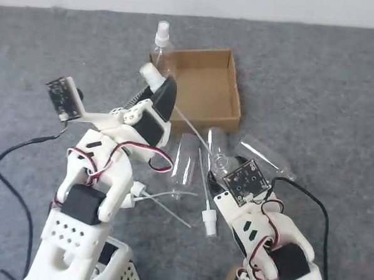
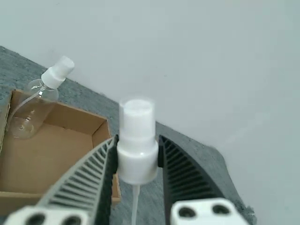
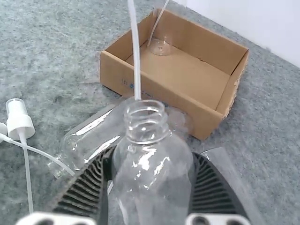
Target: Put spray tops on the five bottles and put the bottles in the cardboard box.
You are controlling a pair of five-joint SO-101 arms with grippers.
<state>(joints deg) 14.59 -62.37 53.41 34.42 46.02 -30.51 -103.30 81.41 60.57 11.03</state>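
Left gripper [image 2: 137, 146] was clamped tight on a spray top [image 2: 137, 117], jaws closed against its collar. I had it held up over the left wall of the cardboard box [image 1: 208, 94]. The box sat mid-table, toward the far edge.

The top's dip tube [image 1: 192, 129] slanted down past the box's near wall to the open bottle [image 3: 146, 133]. Right gripper [image 3: 151, 161] had that bottle pinched by the shoulders, neck pointing at the box. The tube tip sat right at the bottle mouth, and I couldn't tell if it was inside.

A capped bottle [image 1: 162, 46] was in the box's far-left corner. Uncapped bottles lay on their sides near the held one: one [image 1: 184, 160] toward the left arm, another [image 1: 266, 158] on the opposite side.

A loose spray top [image 1: 209, 221] lay between the arms, toward the near edge.
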